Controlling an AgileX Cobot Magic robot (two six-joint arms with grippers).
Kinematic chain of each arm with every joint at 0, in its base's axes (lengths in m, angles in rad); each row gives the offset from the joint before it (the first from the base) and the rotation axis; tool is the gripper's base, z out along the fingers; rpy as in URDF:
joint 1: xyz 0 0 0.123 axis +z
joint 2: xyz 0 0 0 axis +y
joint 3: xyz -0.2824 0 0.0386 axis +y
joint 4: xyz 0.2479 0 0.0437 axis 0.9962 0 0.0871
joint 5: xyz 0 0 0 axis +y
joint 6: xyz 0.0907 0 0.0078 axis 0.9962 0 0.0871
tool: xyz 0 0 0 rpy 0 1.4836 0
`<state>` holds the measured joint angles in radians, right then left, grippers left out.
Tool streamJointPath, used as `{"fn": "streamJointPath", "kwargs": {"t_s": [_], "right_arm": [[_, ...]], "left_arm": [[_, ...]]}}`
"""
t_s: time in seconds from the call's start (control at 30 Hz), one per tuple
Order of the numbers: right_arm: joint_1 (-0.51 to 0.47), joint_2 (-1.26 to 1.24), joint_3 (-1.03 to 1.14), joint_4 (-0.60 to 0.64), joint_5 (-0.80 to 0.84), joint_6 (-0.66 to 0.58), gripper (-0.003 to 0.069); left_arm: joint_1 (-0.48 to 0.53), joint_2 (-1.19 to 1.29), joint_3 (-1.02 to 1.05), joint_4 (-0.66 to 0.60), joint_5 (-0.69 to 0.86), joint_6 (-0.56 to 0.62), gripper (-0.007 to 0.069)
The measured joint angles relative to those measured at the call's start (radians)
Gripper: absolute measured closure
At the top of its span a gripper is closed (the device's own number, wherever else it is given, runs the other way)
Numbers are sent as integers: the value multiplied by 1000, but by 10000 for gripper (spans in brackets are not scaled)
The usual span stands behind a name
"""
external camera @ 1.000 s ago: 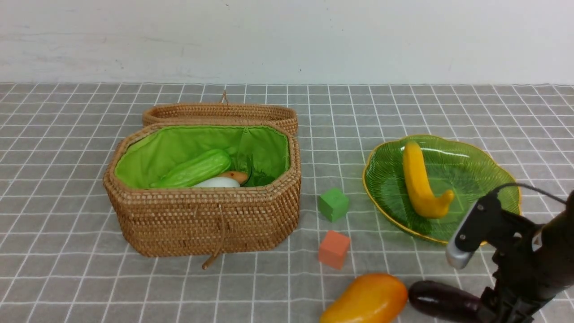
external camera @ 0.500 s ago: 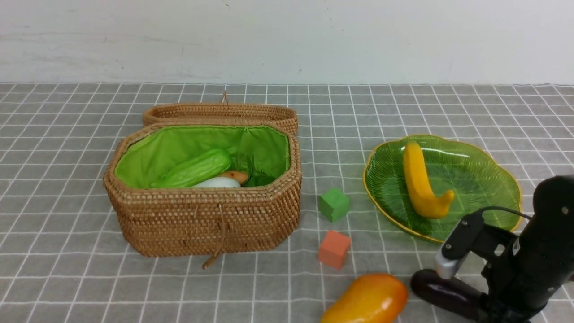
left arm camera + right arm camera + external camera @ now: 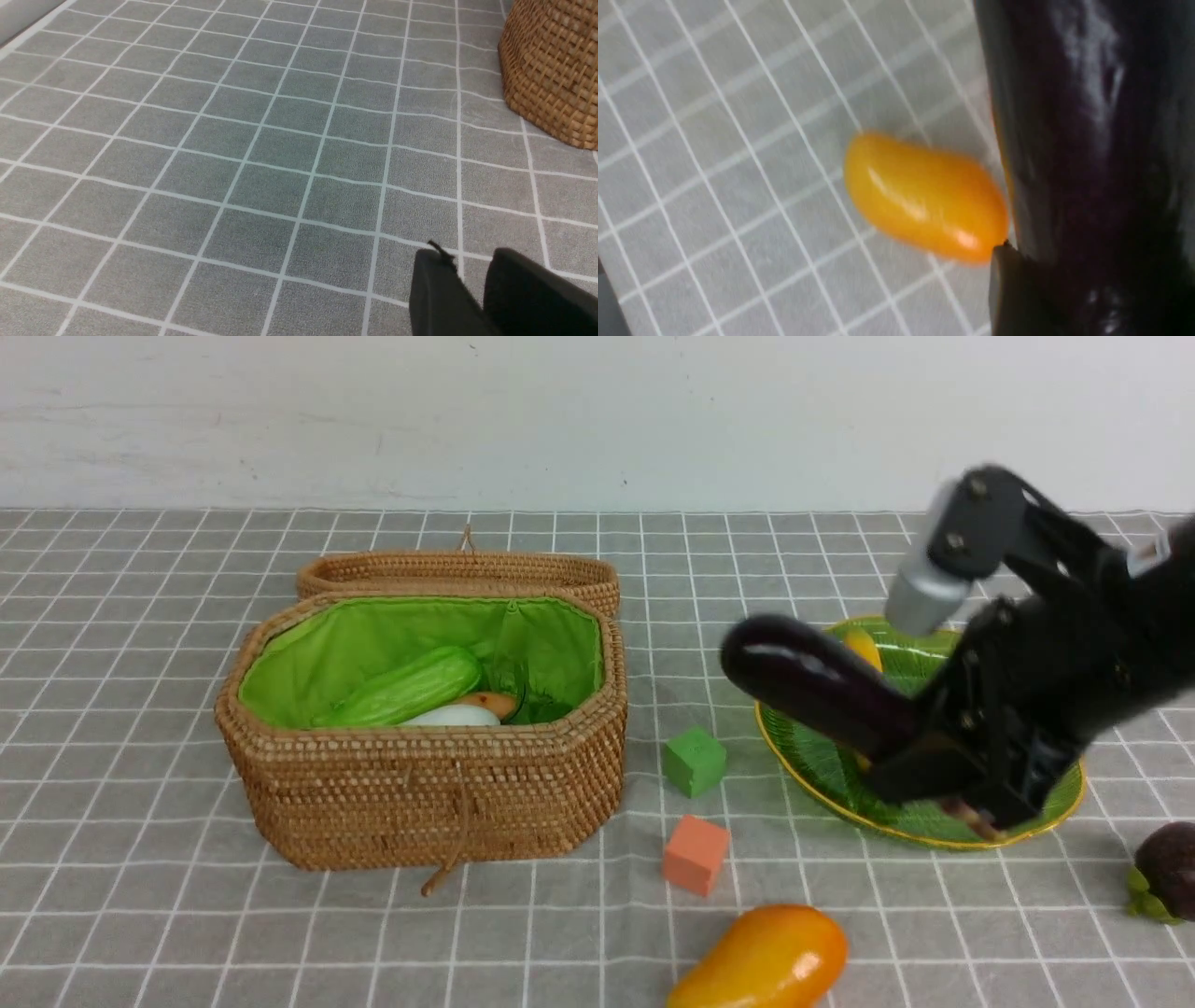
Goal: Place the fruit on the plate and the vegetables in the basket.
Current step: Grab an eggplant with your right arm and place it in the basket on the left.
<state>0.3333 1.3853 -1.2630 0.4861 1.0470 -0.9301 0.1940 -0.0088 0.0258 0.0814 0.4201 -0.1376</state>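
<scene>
Closest to you: mango on the cloth, front centre-right; mangosteen on the cloth far right, outside the plate. L gripper: tips close together over bare cloth, nothing between; can't tell if fully closed. Next, orange cube, then green cube, betw. basket and plate. R gripper is clamped on the eggplant, held in the air across the plate's left rim, tip toward the basket. On plate: banana, mostly hidden. In basket: gourd, white veg, potato; lid behind.
</scene>
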Motion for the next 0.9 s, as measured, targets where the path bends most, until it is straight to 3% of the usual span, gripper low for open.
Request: {"fn": "streamJointPath", "kwargs": {"t_s": [0.2, 0.5, 0.8, 0.9], "right_arm": [[177, 115, -281, -15, -65, 31, 360], [335, 394, -397, -19, -410, 6, 360], [366, 549, -397, -20, -545, -33, 360], [364, 567, -397, -21, -583, -31, 328]], "left_arm": [[0, 0, 0, 0, 0, 0, 456], [0, 0, 0, 0, 0, 0, 442], [0, 0, 0, 0, 0, 0, 438], [0, 0, 0, 0, 0, 0, 438]]}}
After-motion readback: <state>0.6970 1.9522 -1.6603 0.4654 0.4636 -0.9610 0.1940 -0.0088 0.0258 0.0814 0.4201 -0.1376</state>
